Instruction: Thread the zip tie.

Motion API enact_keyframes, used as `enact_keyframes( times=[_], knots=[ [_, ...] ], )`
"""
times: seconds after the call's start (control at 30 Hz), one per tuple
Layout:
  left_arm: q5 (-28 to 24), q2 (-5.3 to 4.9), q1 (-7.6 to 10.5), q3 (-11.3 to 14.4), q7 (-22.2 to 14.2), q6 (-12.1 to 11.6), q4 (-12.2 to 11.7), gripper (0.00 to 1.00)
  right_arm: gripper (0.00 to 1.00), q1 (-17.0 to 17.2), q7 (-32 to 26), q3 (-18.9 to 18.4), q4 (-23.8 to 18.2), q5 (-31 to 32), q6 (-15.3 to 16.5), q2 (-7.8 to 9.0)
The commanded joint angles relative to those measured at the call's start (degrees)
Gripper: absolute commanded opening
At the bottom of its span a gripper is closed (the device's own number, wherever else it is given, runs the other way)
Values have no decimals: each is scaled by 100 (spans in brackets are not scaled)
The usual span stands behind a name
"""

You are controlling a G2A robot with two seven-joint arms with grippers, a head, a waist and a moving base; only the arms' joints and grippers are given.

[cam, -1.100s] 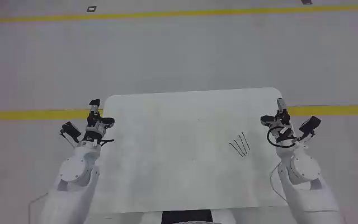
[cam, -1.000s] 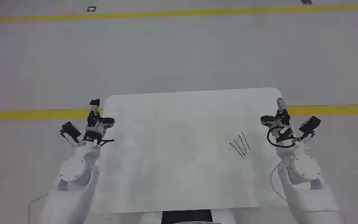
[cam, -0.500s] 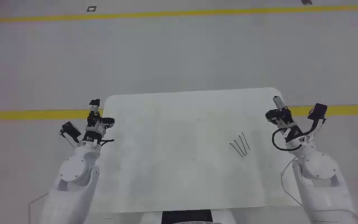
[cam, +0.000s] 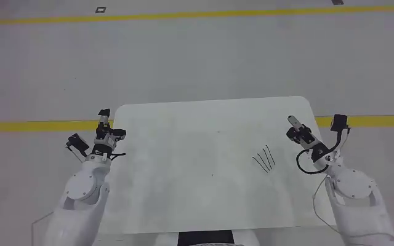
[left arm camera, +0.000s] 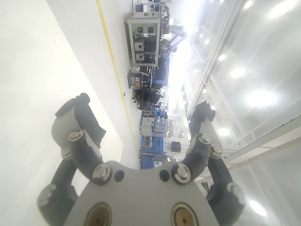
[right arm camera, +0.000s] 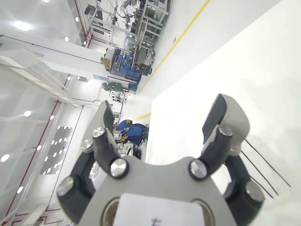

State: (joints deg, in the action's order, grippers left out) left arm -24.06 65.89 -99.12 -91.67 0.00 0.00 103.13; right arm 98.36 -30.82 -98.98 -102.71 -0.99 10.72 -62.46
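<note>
The right end effector (right arm camera: 163,105) partly hides four thin zip ties (right arm camera: 268,163)

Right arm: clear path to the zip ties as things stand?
Probably yes. The right gripper hangs open near the right edge of the table, and the zip ties lie flat close beside it, with nothing between them.

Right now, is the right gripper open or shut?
Open: the right gripper has its fingers wide apart with nothing between them; the zip ties lie loose on the table.
</note>
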Motion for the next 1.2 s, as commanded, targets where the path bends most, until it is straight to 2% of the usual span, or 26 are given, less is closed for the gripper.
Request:
enact_keyframes(
  times=[0.0,0.2,0.57,0.6,0.63,0.73,0.87,1.03,1.1,1.17],
  knots=[
    [0,0,0,0,0,0,0,100,100,-39,-492,-18,-65,1393,871,50],
    [0,0,0,0,0,0,0,100,100,-184,-1491,283,-501,2823,876,215],
    [0,0,0,0,0,0,0,100,100,-184,-1491,283,-501,2823,876,215],
    [0,0,0,0,0,0,0,100,100,-249,-1532,294,-688,2993,876,229],
    [0,0,0,0,0,0,0,100,100,-331,-1764,398,-941,3412,876,273],
    [0,0,0,0,0,0,0,100,100,-565,-2064,647,-1031,3803,876,388],
    [0,0,0,0,0,0,0,100,100,-1056,-2455,1058,-761,3990,876,552],
    [0,0,0,0,0,0,0,100,100,-1671,-2980,1800,-252,4167,876,756],
    [0,0,0,0,0,0,0,100,100,-1820,-3338,2167,-163,4293,876,841],
    [0,0,0,0,0,0,0,100,100,-1820,-3338,2167,-163,4293,876,841]
  ],
)
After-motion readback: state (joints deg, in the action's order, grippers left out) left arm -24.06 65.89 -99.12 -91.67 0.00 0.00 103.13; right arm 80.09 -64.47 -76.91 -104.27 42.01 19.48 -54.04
